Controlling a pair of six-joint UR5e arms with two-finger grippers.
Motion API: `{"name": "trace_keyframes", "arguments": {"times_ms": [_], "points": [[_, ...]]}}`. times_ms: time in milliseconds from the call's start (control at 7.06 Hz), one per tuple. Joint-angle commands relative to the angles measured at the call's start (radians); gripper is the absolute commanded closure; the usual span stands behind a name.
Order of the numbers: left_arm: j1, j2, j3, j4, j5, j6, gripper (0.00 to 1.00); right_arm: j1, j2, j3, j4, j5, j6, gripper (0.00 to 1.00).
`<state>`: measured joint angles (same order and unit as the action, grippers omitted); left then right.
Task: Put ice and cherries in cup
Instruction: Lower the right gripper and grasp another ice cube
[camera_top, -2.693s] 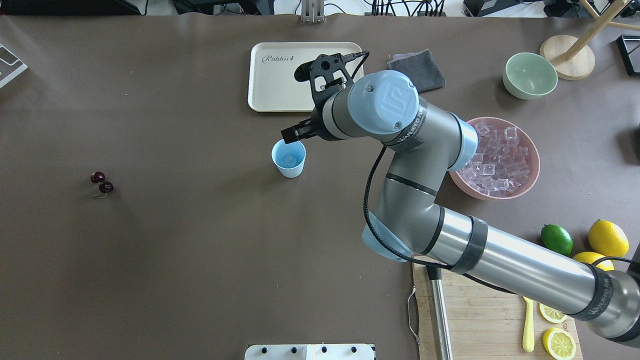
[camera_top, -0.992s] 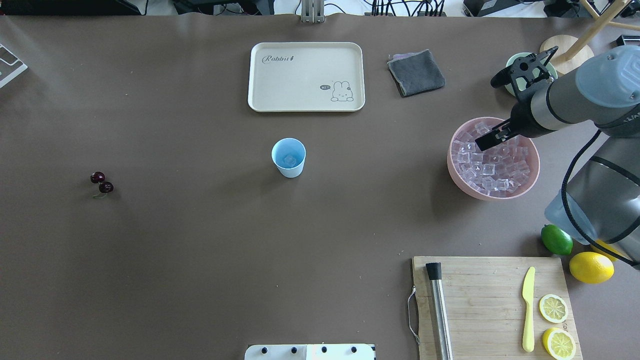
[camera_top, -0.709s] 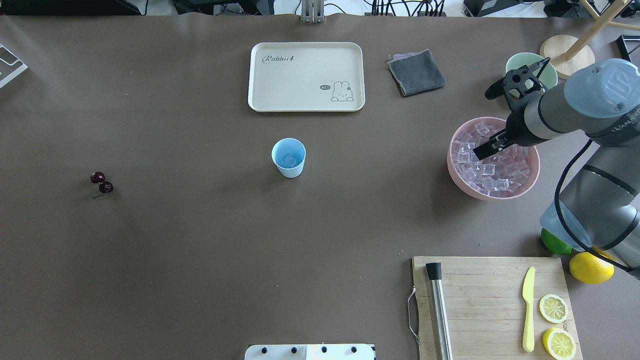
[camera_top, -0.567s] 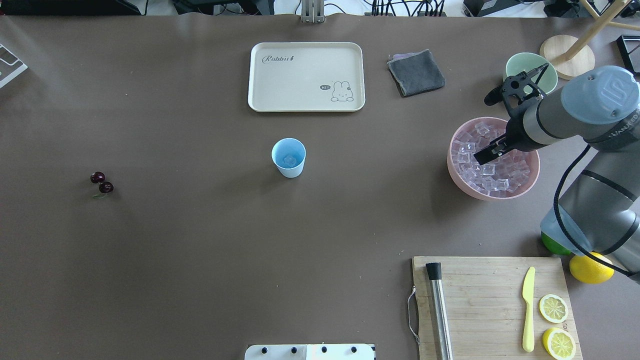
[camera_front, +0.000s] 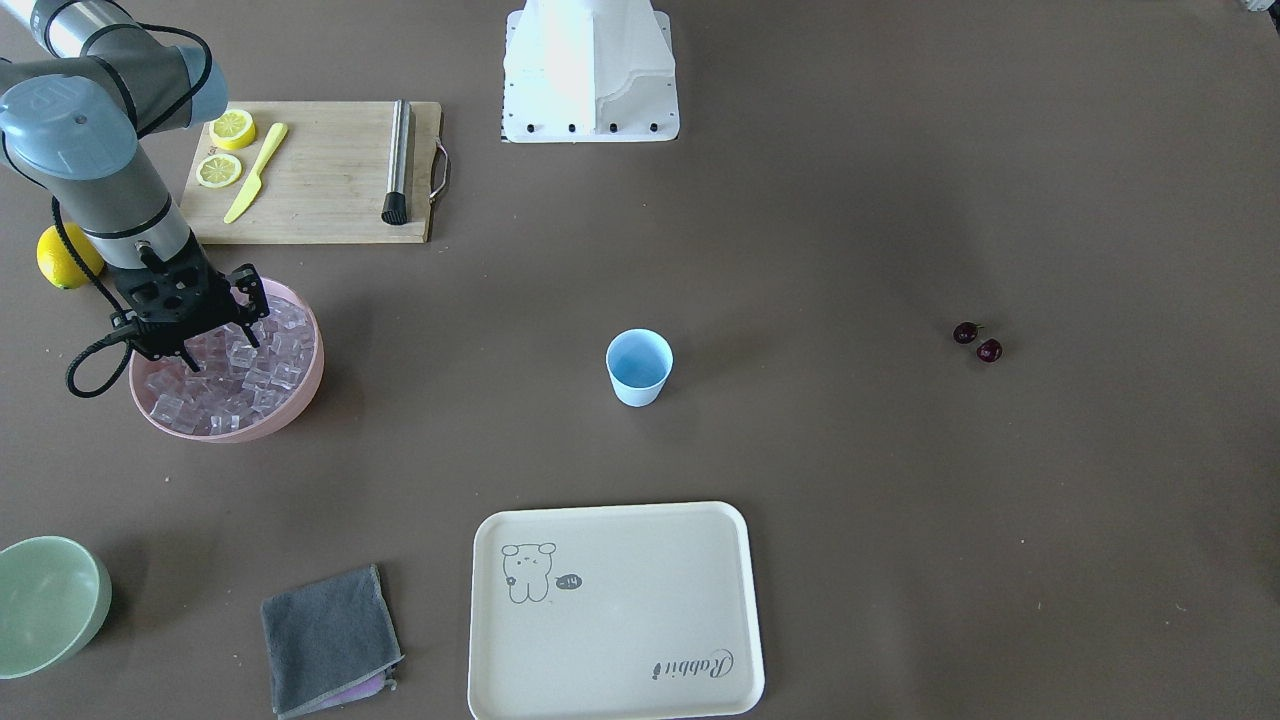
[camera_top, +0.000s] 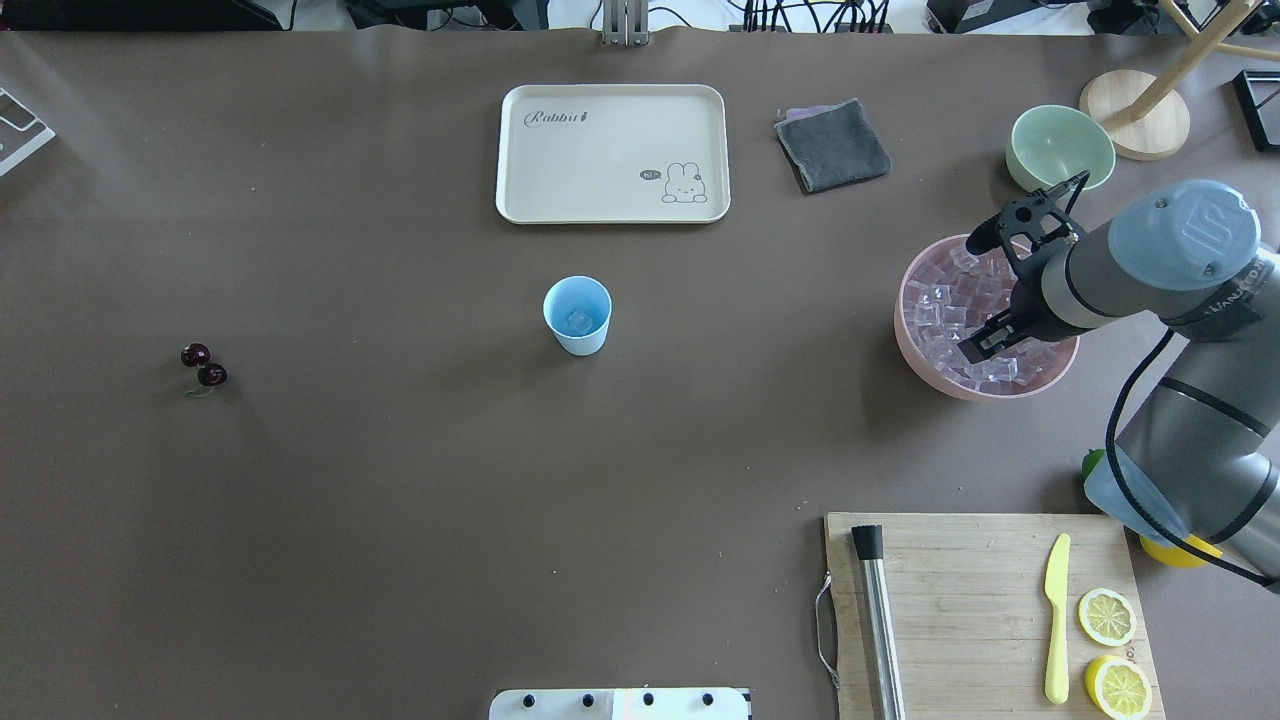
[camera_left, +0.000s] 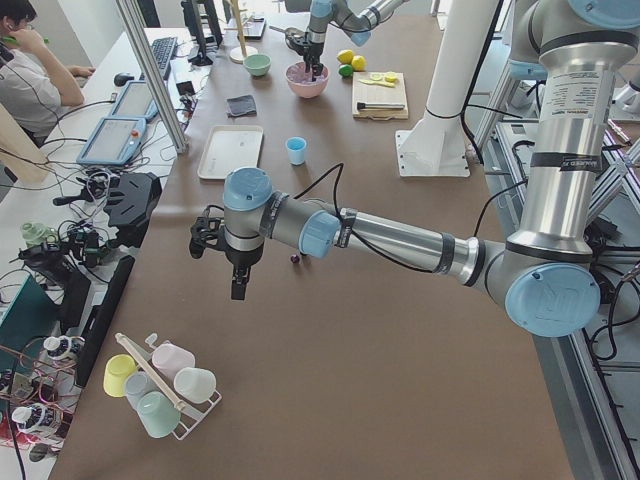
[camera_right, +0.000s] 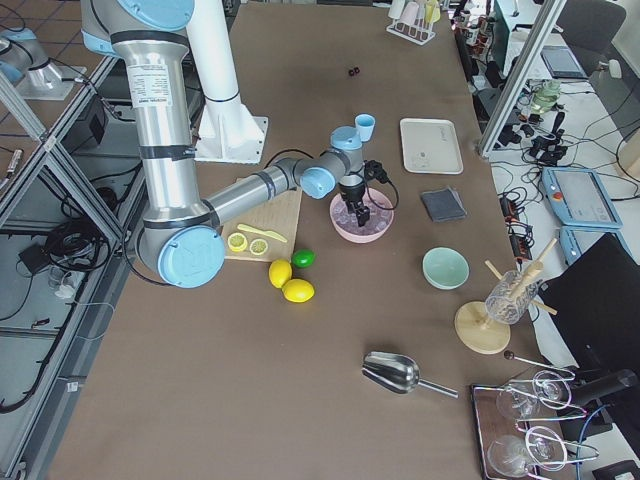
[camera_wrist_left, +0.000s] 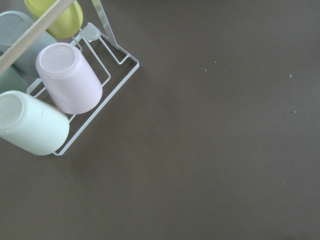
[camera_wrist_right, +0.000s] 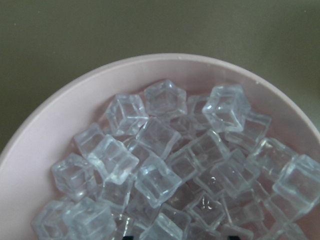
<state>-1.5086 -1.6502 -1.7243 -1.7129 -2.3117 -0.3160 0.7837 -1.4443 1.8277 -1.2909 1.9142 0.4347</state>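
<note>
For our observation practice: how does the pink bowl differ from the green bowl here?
The pink bowl is wider and heaped with ice; the green bowl is smaller and looks empty. The right gripper is down among the pink bowl's cubes; no gripper is at the green bowl. Both are round and upright.

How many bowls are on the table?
2. A pink bowl full of ice sits on the robot's right side; a pale green bowl, empty, stands just beyond it, farther from the robot.

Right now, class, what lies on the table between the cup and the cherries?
Nothing. The overhead view shows only bare table between the cup and the cherries.
</note>
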Motion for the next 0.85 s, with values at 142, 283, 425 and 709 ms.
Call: {"name": "trace_keyframes", "arguments": {"times_ms": [142,283,425,709], "points": [[0.001,0.003,0.000,-0.001,0.000,0.000,0.02,-0.020,0.009,-0.010,0.001,-0.001,0.009,0.33],[0.001,0.003,0.000,-0.001,0.000,0.000,0.02,-0.020,0.007,-0.011,0.001,0.000,0.007,0.63],[0.001,0.003,0.000,-0.001,0.000,0.000,0.02,-0.020,0.013,-0.010,0.001,0.005,0.006,0.97],[0.001,0.000,0.002,-0.001,0.000,0.000,0.02,-0.018,0.015,-0.010,0.001,0.003,0.006,1.00]]}}
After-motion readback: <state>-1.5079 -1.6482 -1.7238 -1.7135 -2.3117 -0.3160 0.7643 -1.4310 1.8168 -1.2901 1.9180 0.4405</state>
